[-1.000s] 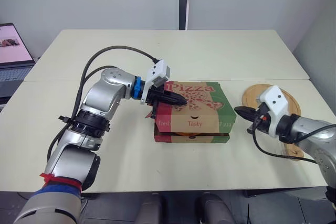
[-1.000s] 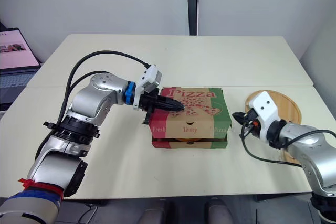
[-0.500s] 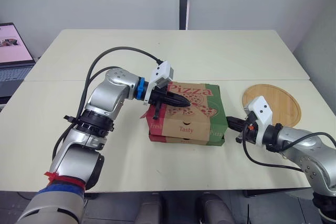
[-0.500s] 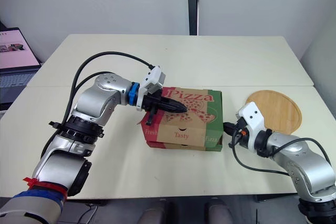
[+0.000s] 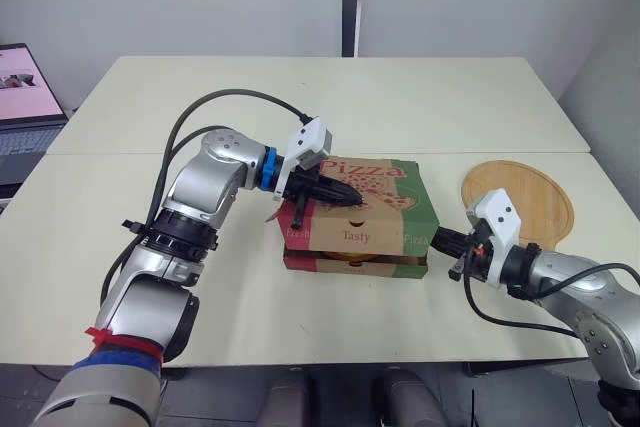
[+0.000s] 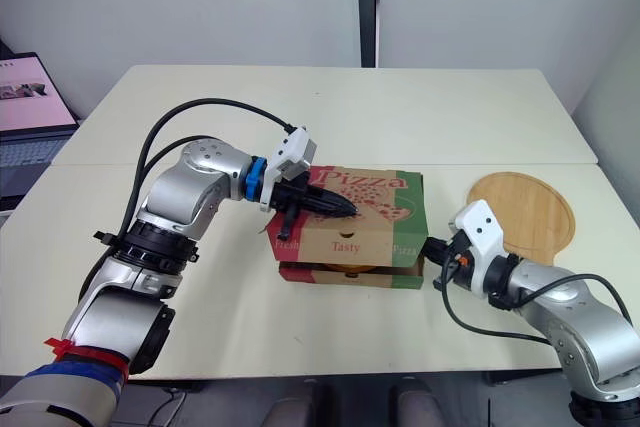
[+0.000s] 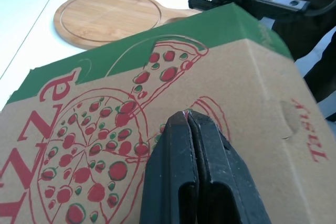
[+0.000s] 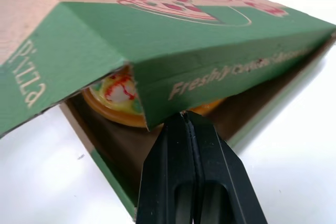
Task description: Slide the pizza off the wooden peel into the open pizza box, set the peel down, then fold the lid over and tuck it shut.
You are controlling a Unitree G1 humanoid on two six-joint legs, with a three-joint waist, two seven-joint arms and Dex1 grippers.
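We logged the brown-and-green printed cardboard pizza box [image 5: 352, 235] on the cream counter [image 5: 420, 107]. Its lid [image 5: 378, 182] was folded down but not tucked, with the flaps outside the base and a gap at the box's right corner. The yellow-topped pizza [image 8: 118, 97] was inside the box, seen through that gap. The round wooden peel [image 5: 530, 185] lay flat to the right of the box, apart from it.

The left end effector [image 5: 348, 190], closed on nothing, pressed on the lid top toward the box's left edge. The right end effector [image 5: 441, 239], also closed and empty, sat at the box's right side. Its tip was at the green side flap's lower corner, touching or nearly so.

We judged the step to be tucking. The left should press steadily so the box won't slide. The right should nudge the flap inside the base wall, low and slow, without crushing the corner or poking the pizza.
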